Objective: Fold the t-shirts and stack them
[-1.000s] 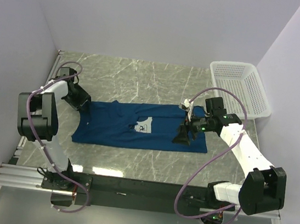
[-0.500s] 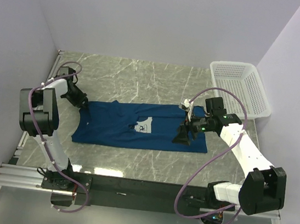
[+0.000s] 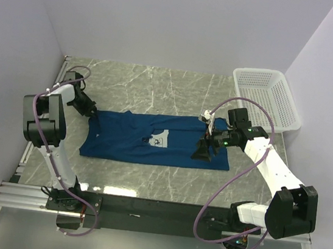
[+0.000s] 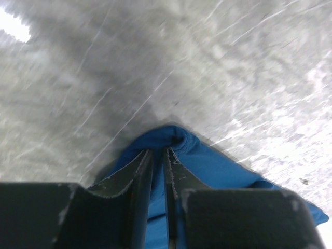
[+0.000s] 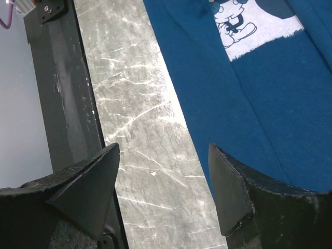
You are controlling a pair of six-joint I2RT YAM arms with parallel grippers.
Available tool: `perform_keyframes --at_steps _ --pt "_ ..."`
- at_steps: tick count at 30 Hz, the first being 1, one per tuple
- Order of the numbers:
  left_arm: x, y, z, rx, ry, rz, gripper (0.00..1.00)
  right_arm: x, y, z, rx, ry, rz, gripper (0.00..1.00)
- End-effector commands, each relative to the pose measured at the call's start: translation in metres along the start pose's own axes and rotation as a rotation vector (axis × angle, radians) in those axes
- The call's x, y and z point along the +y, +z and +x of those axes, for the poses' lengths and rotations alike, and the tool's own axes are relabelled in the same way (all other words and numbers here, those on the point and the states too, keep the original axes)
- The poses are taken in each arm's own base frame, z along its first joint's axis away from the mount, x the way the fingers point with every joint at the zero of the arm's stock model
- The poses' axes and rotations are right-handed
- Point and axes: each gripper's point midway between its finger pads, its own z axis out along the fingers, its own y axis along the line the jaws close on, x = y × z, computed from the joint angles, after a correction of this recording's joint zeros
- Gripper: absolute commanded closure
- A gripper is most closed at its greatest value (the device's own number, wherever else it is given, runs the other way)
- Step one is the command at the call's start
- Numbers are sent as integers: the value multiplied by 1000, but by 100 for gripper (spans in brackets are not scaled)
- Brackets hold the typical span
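Fingers of our left hand were pinched on a fold at the far-left corner of the t-shirt. Our right hand hung spread and empty over its right end. We saw one t-shirt, lying flat in the middle of the table, long axis running left to right. It was dark blue, with a square white cartoon print near its middle. One white mesh basket stood at the far right corner.

I see the t-shirt's soft matt cloth between my left tool's scuffed matt black fingers; ahead of them, glossy veined stone-look worktop.
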Motion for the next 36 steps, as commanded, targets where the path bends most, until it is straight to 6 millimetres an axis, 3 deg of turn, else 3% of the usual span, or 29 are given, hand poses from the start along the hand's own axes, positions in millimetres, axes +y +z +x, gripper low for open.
perform_keyframes --at_steps 1,5,7,10,12,15,16,19,21,22,24,25,26,27,29,30,32,33,34,35,36 --pt "23 25 1 20 33 -82 80 2 -3 -7 -20 -28 -8 25" --pt "26 32 -4 10 52 -102 99 2 -3 -7 -20 -27 -12 24" --pt "31 39 -6 21 56 -134 99 3 -3 -8 -21 -28 -15 24" --pt "18 46 -29 -5 75 -145 99 4 -4 -9 -22 -30 -12 24" --pt "17 60 -32 15 84 -151 99 3 -5 -8 -22 -35 -5 24" --pt "-8 64 -54 1 96 -109 99 -1 -5 -5 -7 -38 15 24" --pt "-8 77 -54 18 96 -119 99 -3 -5 -4 -2 -49 25 24" --pt "-51 81 -93 -38 110 -50 99 -13 -2 8 69 -96 64 24" --pt "-65 91 -97 -20 109 -18 99 -13 5 17 143 -174 64 24" --pt "-87 81 -114 -64 121 35 98 -12 18 24 236 -297 78 24" --pt "-107 70 -128 -109 139 103 94 -10 35 40 331 -403 94 24" --pt "-119 51 -136 -147 149 140 89 -10 50 33 328 -471 118 24" --pt "-126 38 -142 -181 158 166 77 -6 65 42 392 -531 135 24" --pt "-145 -1 -157 -271 177 235 72 -4 76 39 394 -559 146 24" --pt "-145 -25 -156 -316 196 257 57 -3 102 25 362 -586 206 25" --pt "-157 -70 -161 -387 213 311 54 -3 111 20 350 -586 223 25" --pt "-153 -94 -158 -440 212 330 47 -8 135 12 353 -594 302 25" --pt "-158 -139 -158 -509 213 375 45 -13 142 10 362 -588 343 25" --pt "-148 -142 -151 -510 202 369 44 -17 155 19 397 -568 355 27" --pt "-141 -157 -151 -540 171 365 42 -19 161 11 389 -565 382 28" --pt "-140 -202 -147 -612 161 408 40 -23 164 13 406 -564 421 30"
